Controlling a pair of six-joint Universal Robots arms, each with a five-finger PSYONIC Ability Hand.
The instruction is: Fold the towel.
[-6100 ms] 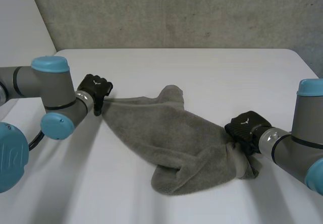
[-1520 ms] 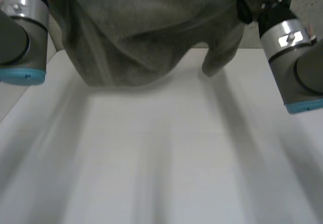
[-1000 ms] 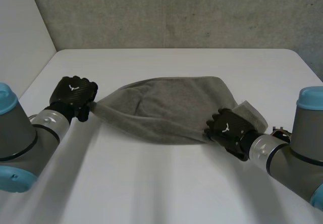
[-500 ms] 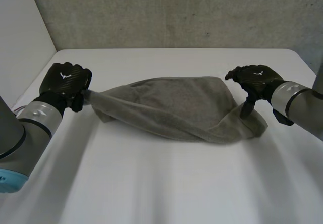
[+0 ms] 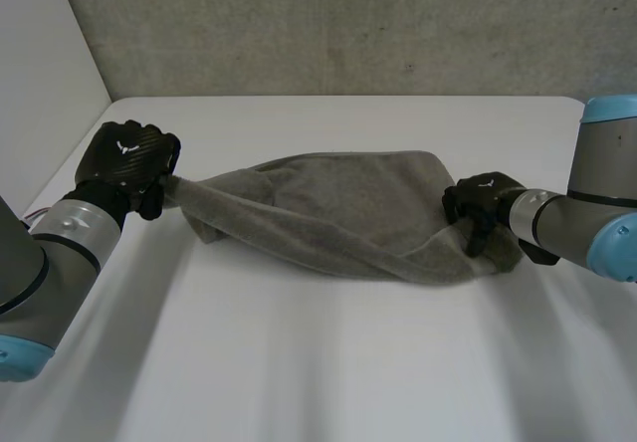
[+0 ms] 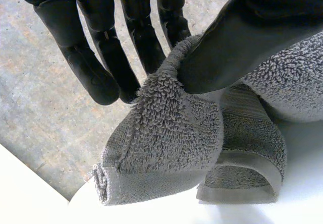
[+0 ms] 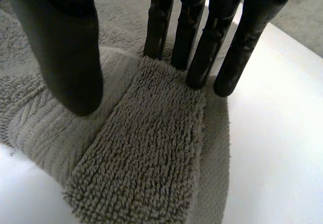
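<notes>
Between the robot's two hands, the grey towel (image 5: 328, 213) lies stretched in a bunched band on the white table (image 5: 328, 362), seemingly being spread before any fold. The left hand (image 5: 127, 163) pinches one corner between thumb and fingers. The right hand (image 5: 476, 203) rests straight, unclenched fingers (image 7: 202, 47) on the opposite end. The next move likely calls for regripping there and pulling the towel flat.
</notes>
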